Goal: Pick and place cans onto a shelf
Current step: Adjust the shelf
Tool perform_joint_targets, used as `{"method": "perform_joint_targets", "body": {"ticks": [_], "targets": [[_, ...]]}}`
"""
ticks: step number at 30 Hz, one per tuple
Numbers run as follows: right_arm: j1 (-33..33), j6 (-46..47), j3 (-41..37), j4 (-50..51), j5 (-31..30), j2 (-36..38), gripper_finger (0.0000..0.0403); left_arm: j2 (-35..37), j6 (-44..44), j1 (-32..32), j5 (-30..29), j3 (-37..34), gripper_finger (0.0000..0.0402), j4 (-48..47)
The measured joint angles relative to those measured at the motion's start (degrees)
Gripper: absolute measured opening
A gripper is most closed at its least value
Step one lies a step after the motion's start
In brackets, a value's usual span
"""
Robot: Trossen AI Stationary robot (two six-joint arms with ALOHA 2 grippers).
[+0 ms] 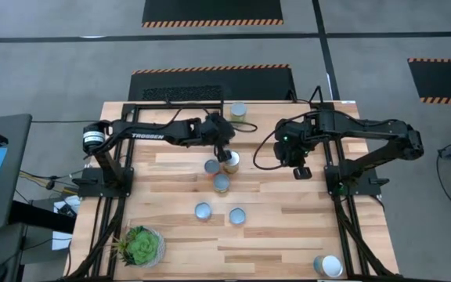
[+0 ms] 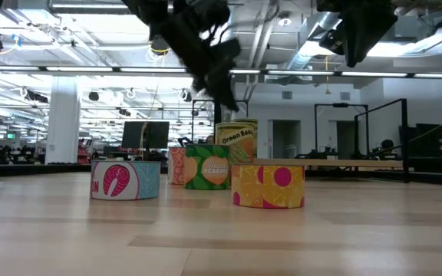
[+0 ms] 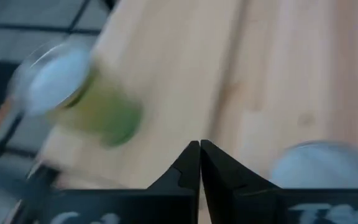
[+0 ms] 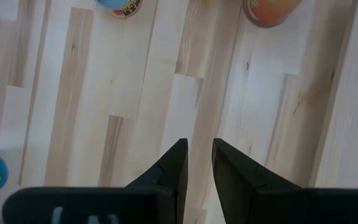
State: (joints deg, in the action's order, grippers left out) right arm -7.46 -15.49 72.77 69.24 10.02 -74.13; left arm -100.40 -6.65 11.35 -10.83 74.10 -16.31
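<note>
Several cans stand on their bases on the wooden table: a tall green-bean can [image 1: 230, 162] [image 2: 236, 140], silver-topped cans [image 1: 211, 166] [image 1: 221, 183] [image 1: 203, 210] [image 1: 237, 215], one at the far edge [image 1: 239, 110] and one at the near right corner [image 1: 329, 266]. My left gripper [image 1: 224, 153] [image 2: 230, 103] [image 3: 200, 163] hangs shut just above the green-bean can, with nothing between its fingers. My right gripper [image 1: 302, 171] [image 4: 200, 163] hangs open over bare table to the right. The shelf's light-wood board on thin black rods [image 2: 351, 162] shows behind the cans.
A potted plant [image 1: 139, 246] stands at the near left corner. In the low view a salmon-label can [image 2: 125, 180] and a yellow-and-pink can [image 2: 268, 185] stand nearest. The arms' black base frames [image 1: 104, 184] [image 1: 355, 184] flank the table. Bare wood lies under the right gripper.
</note>
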Motion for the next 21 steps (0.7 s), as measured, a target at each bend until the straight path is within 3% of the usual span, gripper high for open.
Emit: {"method": "perform_joint_targets", "body": {"ticks": [3, 6, 12, 16, 21], "targets": [[-0.01, 0.50, 0.00, 1.37, 0.01, 0.00, 0.0097, 0.00, -0.61, -3.36, 1.60, 4.32, 0.0000, -6.10], [0.00, 2.70, 0.00, 2.52, 0.02, 0.00, 0.0097, 0.02, 1.26, -6.25, 0.56, 8.38, 0.0000, -21.71], [0.21, 5.03, -0.35, 4.44, 0.28, 0.02, 0.0097, 0.05, 17.66, -12.54, -9.65, 4.11, 0.0000, -46.73], [1.65, 8.29, -4.56, 4.20, 0.33, 0.97, 0.0097, 0.38, 25.61, -14.79, -12.42, -1.84, 0.0000, -48.09], [4.72, 13.48, -12.86, 2.30, -3.08, 4.49, 0.0097, 0.64, 26.29, -15.00, -11.48, -4.91, 0.0000, -41.76]]}}
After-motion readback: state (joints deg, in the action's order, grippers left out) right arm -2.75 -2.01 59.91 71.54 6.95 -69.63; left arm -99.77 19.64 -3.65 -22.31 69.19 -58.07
